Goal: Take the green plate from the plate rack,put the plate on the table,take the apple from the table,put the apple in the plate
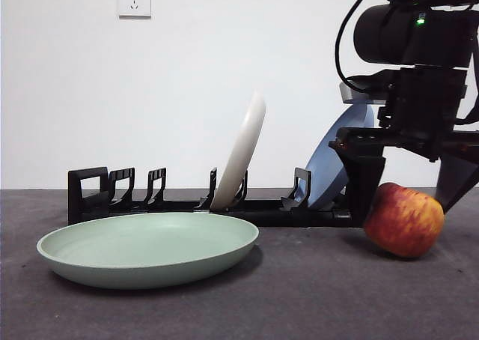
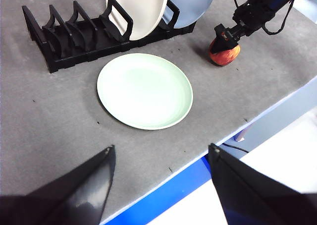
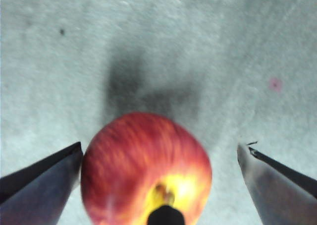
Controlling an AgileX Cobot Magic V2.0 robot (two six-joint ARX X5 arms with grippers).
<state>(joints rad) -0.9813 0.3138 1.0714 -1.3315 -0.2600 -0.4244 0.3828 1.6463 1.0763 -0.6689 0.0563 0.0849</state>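
Nearest, the green plate (image 1: 147,249) lies on the grey table (image 1: 314,302); right tool (image 1: 408,198) open astride the apple (image 1: 404,220).

The right gripper (image 1: 408,205) hangs low over the tabletop (image 1: 314,295), reaching down from a bulky black wrist at the upper right of the front view. Its jaws are spread wide on either side of the apple (image 1: 404,220), one jaw touching or nearly touching it and the other apart from it. The left gripper (image 2: 161,158) is raised high above the tabletop edge, jaws spread wide with nothing between them.
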